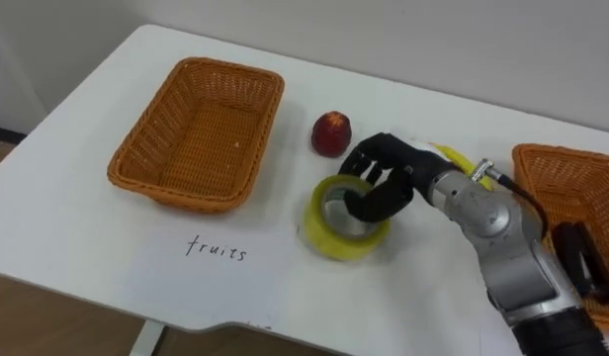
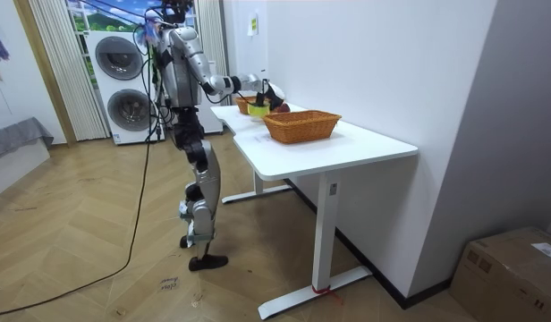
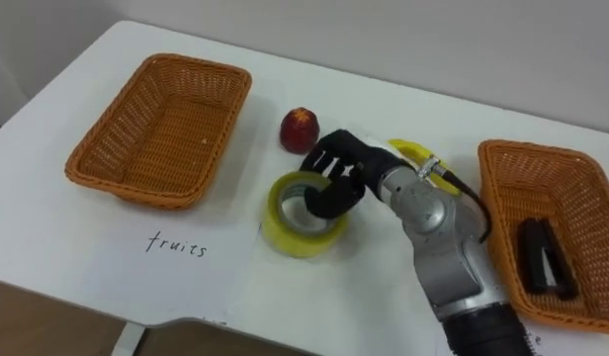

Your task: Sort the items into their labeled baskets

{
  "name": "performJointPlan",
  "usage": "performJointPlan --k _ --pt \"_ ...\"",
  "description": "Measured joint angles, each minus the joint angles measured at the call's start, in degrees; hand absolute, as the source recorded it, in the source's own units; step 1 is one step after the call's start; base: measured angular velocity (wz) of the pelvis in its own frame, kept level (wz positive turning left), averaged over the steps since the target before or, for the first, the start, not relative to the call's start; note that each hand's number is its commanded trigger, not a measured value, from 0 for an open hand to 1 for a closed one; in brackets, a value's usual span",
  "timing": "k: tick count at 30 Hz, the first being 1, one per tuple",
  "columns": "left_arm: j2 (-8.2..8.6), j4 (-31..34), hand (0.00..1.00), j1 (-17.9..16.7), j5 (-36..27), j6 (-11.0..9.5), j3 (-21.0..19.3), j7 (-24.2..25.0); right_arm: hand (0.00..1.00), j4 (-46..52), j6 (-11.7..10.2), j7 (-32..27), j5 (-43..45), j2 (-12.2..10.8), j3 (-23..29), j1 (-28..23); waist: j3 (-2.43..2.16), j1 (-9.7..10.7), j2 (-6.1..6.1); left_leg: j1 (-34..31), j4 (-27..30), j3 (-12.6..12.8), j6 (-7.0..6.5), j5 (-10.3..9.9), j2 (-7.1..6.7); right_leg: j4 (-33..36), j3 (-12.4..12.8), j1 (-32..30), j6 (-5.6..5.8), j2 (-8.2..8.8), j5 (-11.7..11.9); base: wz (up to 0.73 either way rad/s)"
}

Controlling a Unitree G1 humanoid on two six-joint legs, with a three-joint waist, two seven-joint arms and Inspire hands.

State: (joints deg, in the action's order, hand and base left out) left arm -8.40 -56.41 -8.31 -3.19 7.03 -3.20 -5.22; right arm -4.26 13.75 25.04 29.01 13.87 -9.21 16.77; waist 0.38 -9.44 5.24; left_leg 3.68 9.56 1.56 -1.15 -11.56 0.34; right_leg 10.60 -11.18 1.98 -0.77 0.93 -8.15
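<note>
We see the robot standing upright at the long side of a white table (image 1: 77, 237), its right arm stretched out over the top. Its right hand (image 1: 382, 176) sits on the wide roll of yellow tape (image 1: 329, 237), which it holds just above the table near the middle. The dark fingers (image 1: 356, 163) are curled over the roll's far rim, slightly spread, with the thumb dipped into the hole, so the hand pinches the roll's wall. Just beyond the hand we find a round red fruit (image 1: 331, 133) resting on the table, apart from the tape. A yellow banana (image 1: 455, 158) peeks out behind the wrist. To the robot's left stands a rectangular orange wicker basket (image 1: 146, 183) with nothing in it, and a handwritten word (image 1: 217, 248) lies on the table in front of it. To the right stands a second orange wicker basket (image 3: 581, 163), holding a black stapler-like object (image 3: 544, 257).
</note>
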Motion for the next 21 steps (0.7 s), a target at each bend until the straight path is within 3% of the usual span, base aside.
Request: performJointPlan --k 6,11,17,21 --pt "-0.10 0.0 0.00 -0.1 -0.1 -0.1 0.0 -0.3 1.00 0.8 0.0 -1.4 -0.7 0.0 1.4 0.0 -0.28 0.5 0.35 0.2 0.1 0.1 0.00 0.0 -0.03 0.0 0.0 0.4 0.00 0.06 0.0 0.00" --pt "-0.10 0.0 0.00 -1.4 -0.7 -1.1 0.0 -0.6 1.00 3.1 -0.1 -3.5 -1.7 0.0 1.9 0.0 -0.14 1.5 0.05 0.8 0.0 0.0 0.02 0.0 -0.06 0.0 0.0 1.2 0.00 0.09 0.0 0.00" --pt "0.05 -0.6 0.00 -1.7 -0.8 -2.1 0.0 -2.1 1.00 3.4 -2.0 -8.6 -7.2 -0.1 5.9 0.0 -0.24 1.9 0.19 1.0 0.0 0.0 0.03 0.2 -0.09 0.1 0.0 1.3 -0.01 0.08 0.0 0.00" --pt "0.05 -0.5 0.00 -2.4 -0.7 -2.4 -0.1 -2.9 1.00 3.4 -2.6 -11.6 -7.7 -0.1 6.8 -0.1 -0.05 3.1 -0.01 0.9 0.0 0.0 0.03 0.1 -0.09 0.0 0.0 1.2 -0.01 0.05 0.0 0.00"
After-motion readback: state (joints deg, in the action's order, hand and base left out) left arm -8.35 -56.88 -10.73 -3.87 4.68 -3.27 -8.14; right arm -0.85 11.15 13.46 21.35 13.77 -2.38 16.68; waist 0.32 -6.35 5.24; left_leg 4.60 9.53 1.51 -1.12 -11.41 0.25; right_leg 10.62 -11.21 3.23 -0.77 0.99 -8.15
